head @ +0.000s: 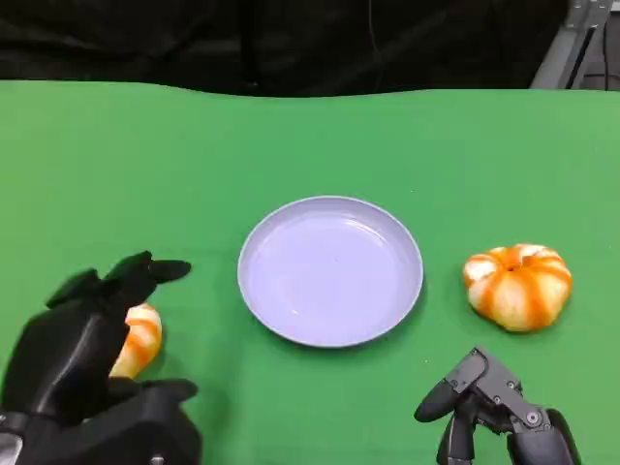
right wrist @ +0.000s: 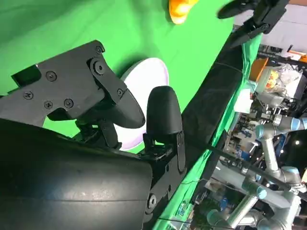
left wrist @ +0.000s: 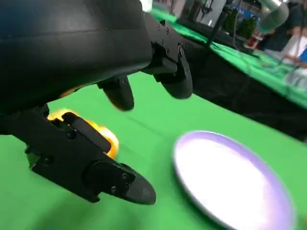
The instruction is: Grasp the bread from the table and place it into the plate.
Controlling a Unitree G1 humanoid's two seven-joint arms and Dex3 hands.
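- My left hand (head: pixel 87 339) is matt black; so is my right hand (head: pixel 499 407).
- The round bread by my left hand (head: pixel 140 339) shows orange and cream stripes.
- The pumpkin-shaped round bread on my right (head: pixel 518 286) is orange with pale cream stripes.
- The shallow round plastic plate (head: pixel 330 270) is plain pale lilac.
- The cloth-covered table (head: pixel 145 165) is solid bright green.
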